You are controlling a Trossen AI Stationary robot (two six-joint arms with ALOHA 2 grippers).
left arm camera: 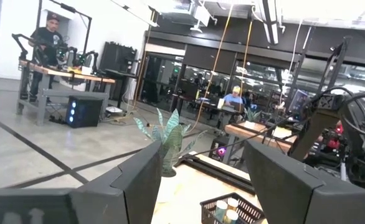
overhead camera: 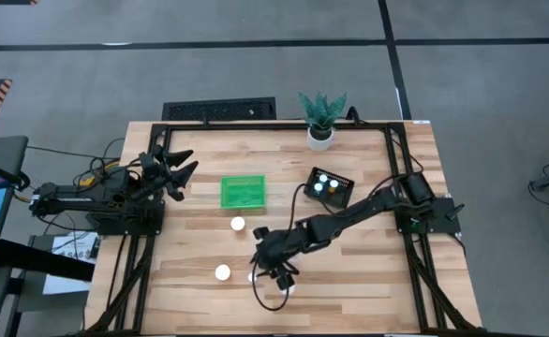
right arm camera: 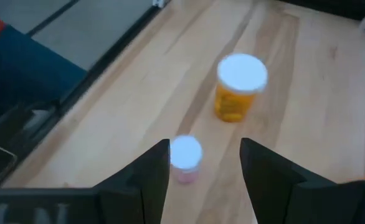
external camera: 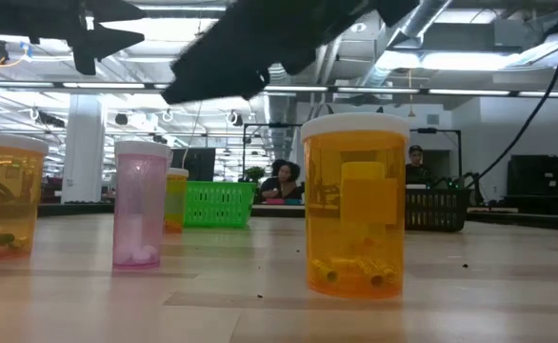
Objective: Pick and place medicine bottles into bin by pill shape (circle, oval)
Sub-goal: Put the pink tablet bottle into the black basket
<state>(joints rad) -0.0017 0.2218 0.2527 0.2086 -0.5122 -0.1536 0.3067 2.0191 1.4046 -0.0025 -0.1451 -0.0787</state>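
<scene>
My right gripper [overhead camera: 269,271] [right arm camera: 204,163] hangs open over the near middle of the table, slanting down. A small pink medicine bottle with a white cap [right arm camera: 185,157] [overhead camera: 253,276] stands upright on the wood just ahead of its fingertips, touching neither. A wider orange bottle with a white cap [right arm camera: 240,88] [overhead camera: 222,272] stands beyond it. Another white-capped bottle [overhead camera: 238,224] stands nearer the green bin [overhead camera: 243,191]. The black bin [overhead camera: 329,187] holds capped bottles. My left gripper [overhead camera: 177,174] [left arm camera: 198,180] waits open, raised at the table's left.
A white pot with a green plant [overhead camera: 320,124] stands at the far edge. The low view shows orange bottles [external camera: 355,205] and a pink one [external camera: 139,203] standing near the front edge. People sit at desks in the room beyond the table.
</scene>
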